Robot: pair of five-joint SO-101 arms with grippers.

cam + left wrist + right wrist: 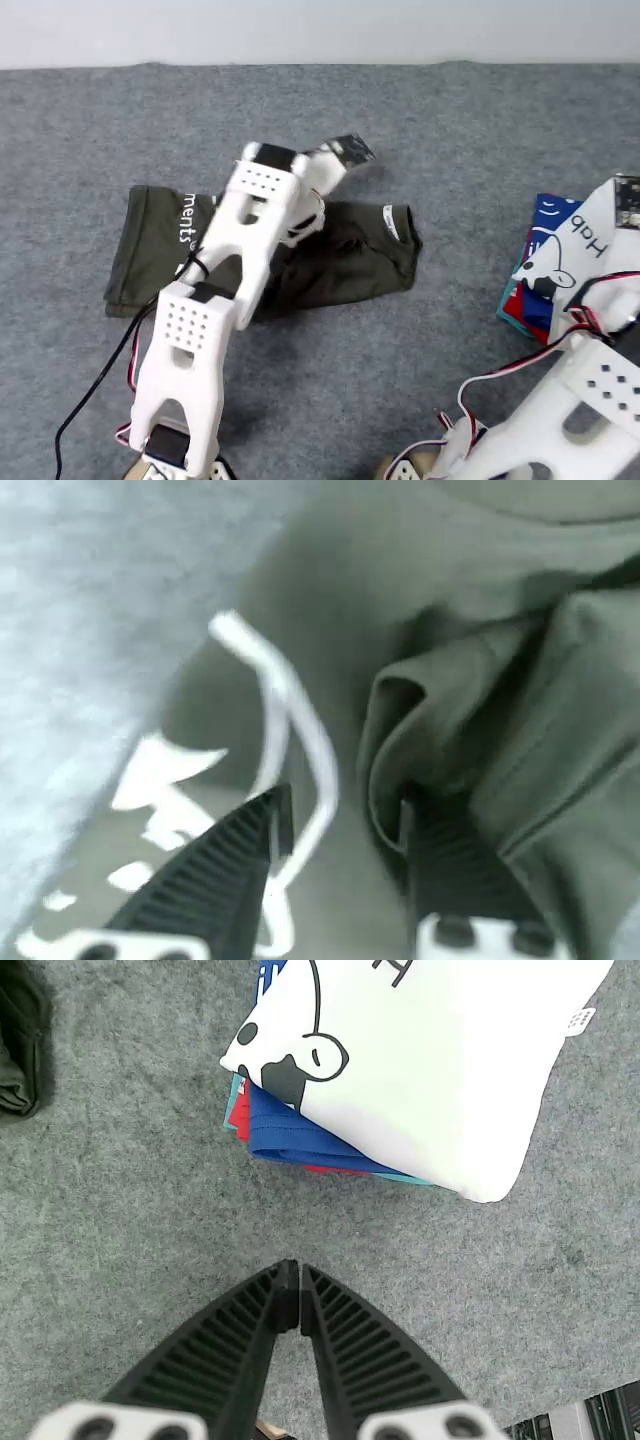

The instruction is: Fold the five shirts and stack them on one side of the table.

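Left gripper [342, 805] spread over a ridge of the olive shirt [355, 262]; right gripper [298, 1270] pressed together, holding nothing.

The left jaws stand apart, one finger against a raised fold and the other over the white print, so a good pinch means closing on that ridge alone, taking both layers at once, then carrying it straight across so the fold lands square. The shirt lies mid-table, half folded, on the grey table cover [420, 120]. Its long axis runs side to side in the high view, printed end toward the left arm's side and what is probably the neck label toward the stack of folded shirts [555, 262]. That stack sits well apart, near the right gripper.
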